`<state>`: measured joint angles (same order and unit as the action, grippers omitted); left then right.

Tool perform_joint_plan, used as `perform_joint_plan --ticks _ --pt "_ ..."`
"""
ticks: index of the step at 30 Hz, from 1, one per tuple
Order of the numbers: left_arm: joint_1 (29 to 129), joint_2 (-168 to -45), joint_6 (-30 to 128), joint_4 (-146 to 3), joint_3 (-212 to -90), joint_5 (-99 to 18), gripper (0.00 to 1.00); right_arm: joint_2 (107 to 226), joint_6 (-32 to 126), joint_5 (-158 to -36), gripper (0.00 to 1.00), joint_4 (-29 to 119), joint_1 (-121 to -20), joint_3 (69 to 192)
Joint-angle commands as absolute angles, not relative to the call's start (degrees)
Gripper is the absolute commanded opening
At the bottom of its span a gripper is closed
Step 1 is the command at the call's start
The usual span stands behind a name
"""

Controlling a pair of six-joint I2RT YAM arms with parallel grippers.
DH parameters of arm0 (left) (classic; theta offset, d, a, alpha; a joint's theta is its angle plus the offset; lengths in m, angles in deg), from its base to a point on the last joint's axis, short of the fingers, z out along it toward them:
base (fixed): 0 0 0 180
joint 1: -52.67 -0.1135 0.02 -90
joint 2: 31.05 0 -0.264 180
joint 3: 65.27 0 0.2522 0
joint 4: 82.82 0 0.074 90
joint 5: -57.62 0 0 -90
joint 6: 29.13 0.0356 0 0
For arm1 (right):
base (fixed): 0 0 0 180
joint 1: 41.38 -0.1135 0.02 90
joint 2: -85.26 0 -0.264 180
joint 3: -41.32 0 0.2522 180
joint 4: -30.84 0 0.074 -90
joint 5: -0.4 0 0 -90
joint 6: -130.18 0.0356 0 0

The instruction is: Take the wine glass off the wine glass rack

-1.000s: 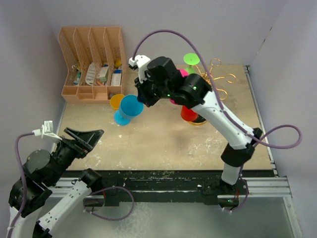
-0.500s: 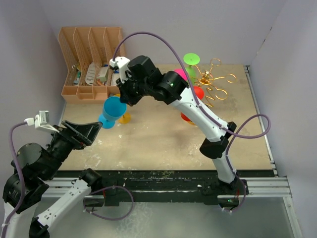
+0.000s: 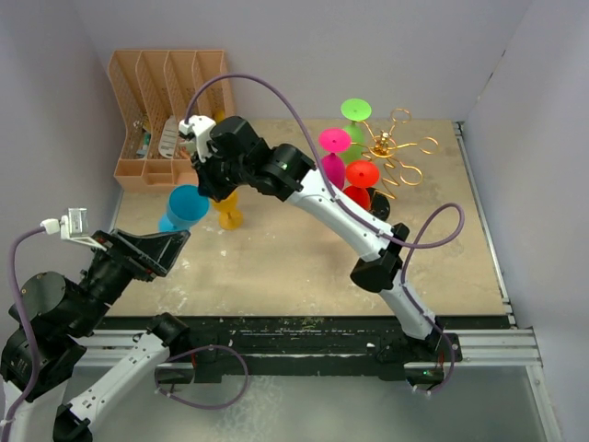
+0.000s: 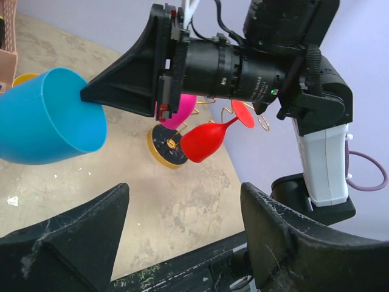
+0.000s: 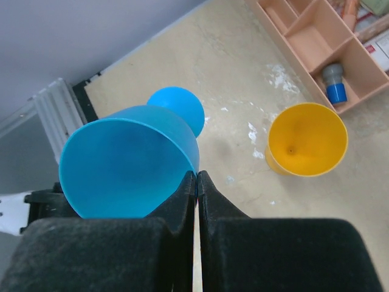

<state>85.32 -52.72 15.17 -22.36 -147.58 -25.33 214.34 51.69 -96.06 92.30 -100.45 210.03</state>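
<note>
Since a second ago, your right gripper (image 5: 196,181) has swung left across the table (image 3: 294,253), carrying the blue wine glass (image 3: 187,206) away from the wine glass rack (image 3: 398,157). Its fingers are pressed together on the rim of the bowl, one pad inside and one outside, as the right wrist view shows. The glass hangs tilted, with its mouth toward the wrist and its round foot pointing down and away toward the table's left edge; you cannot tell whether the foot touches the surface. Just beside it, on its right in the top view, a yellow glass (image 3: 228,210) stands upright on the table, and behind both sits the tan organizer (image 3: 170,110) with its divided slots. Well apart on the right, the gold rack keeps a red glass (image 3: 361,175), a pink glass (image 3: 334,141) and a green glass (image 3: 355,109) among its curled loops, the red one hanging bowl-down over the round dark base. Your left gripper (image 4: 182,243) hovers near the table's front-left corner, fingers spread wide and holding nothing, pointed rightward across the table.
</note>
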Motion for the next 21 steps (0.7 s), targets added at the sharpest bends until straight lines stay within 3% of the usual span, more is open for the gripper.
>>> perform_joint_plan --ticks 1,12,17,21 --pt "85.26 -52.00 17.18 -25.57 -148.72 -27.20 0.77 209.81 52.70 -92.45 0.00 92.07 -100.17 208.50" --pt "85.28 -52.50 17.88 -27.70 -147.36 -27.41 0.76 194.16 55.57 -86.84 0.00 95.65 -94.07 177.37" --pt "85.26 -53.73 18.23 -27.58 -147.16 -27.19 0.76 194.68 56.60 -84.91 0.00 95.76 -89.51 176.67" --pt "85.28 -54.25 18.33 -27.66 -147.23 -27.13 0.77 200.11 56.65 -83.10 0.00 96.55 -87.82 183.46"
